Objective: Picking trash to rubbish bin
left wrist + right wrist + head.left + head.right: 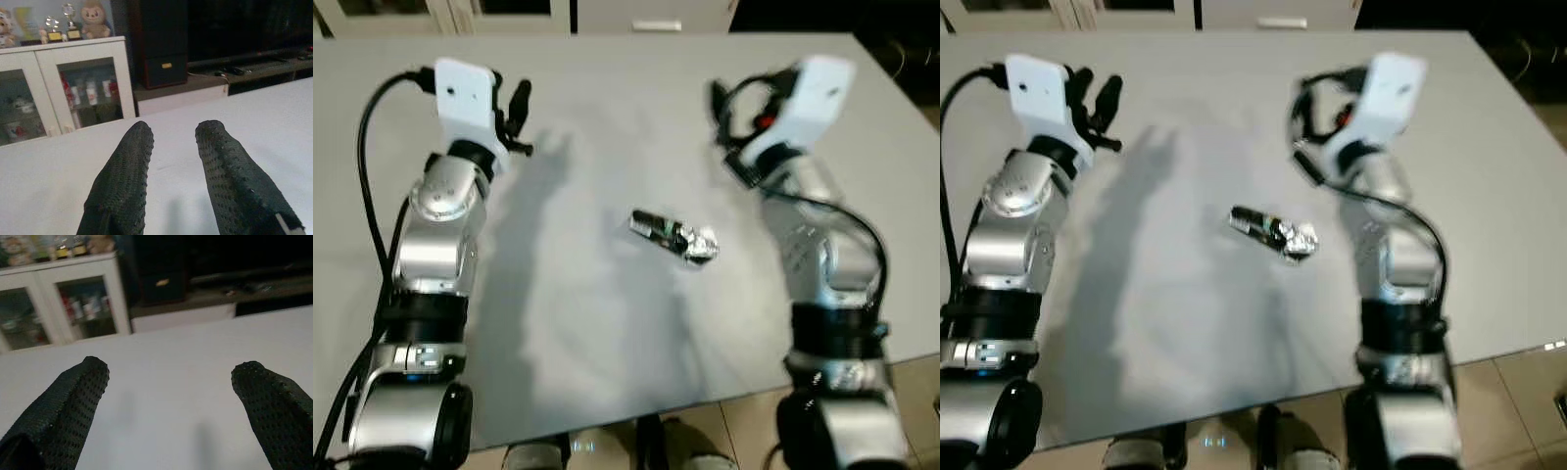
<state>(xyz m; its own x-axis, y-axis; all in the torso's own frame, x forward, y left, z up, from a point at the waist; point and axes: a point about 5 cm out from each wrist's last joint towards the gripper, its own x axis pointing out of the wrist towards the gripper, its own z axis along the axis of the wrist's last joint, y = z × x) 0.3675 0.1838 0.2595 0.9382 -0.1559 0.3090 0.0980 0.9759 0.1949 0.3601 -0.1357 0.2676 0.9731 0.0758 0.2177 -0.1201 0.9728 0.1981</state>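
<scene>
While both arms hover raised over it, the grey tabletop (pixel 607 333) spans most of the head views. White cabinet (pixel 63 88) with glass doors stands past its far edge, figurines and trophies on top; dark unit beside it.

Left arm (pixel 435 255) on the left side, right arm (pixel 827 255) on the right, both forearms angled up and away from the robot. Right arm slightly blurred.

Left end effector (pixel 173 147): fingers parted by a narrow gap, nothing between them, above bare tabletop, pointing at the far edge. Right end effector (pixel 168 377): fingers spread wide, nothing held, also above bare tabletop.

Trash (pixel 674 236): crumpled silvery wrapper with a dark end, lying flat on the tabletop about mid-way between the arms, a bit nearer the right one. Well apart from both end effectors, touching neither.
</scene>
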